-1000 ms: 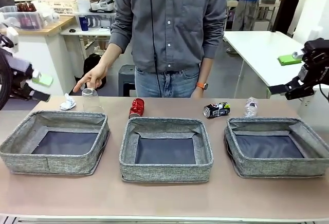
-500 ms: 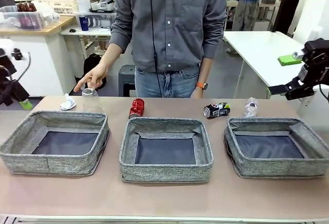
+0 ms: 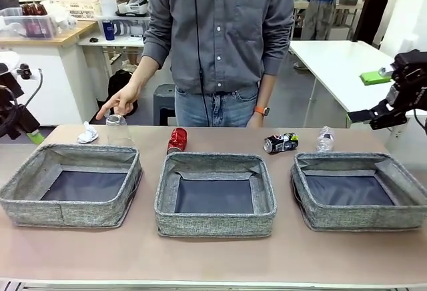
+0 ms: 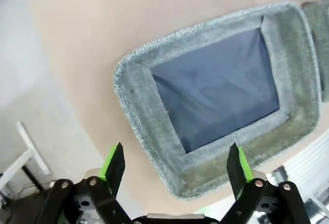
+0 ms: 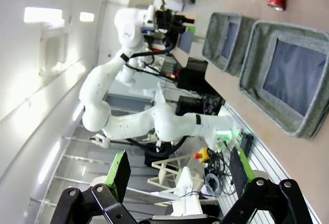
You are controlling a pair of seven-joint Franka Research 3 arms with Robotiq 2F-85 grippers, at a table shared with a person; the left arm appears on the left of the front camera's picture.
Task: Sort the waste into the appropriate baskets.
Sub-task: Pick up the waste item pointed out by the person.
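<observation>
Grey baskets, left [image 3: 67, 214], middle [image 3: 215, 224] and right [image 3: 363, 219], stand in a row on the table [image 3: 213, 257]. Left gripper [image 4: 174, 157] and right gripper [image 5: 179, 162] are both wide open, holding nothing. Behind the baskets, on the far side, are the bottle [image 3: 324, 139], cup [image 3: 117, 129], red can [image 3: 177, 140], dark can [image 3: 281, 143] and paper ball [image 3: 87, 133].

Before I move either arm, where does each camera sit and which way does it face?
Front: fixed between the arms, facing across left basket, middle basket and right basket at the person; left arm and right arm at the picture's edges.
Left wrist: at the table's left end, looking down into the left basket; open left gripper below.
Right wrist: off the right end, rolled sideways, looking over the middle basket toward the left arm; open right gripper below.
Shared: front and left wrist both show the left basket.
</observation>
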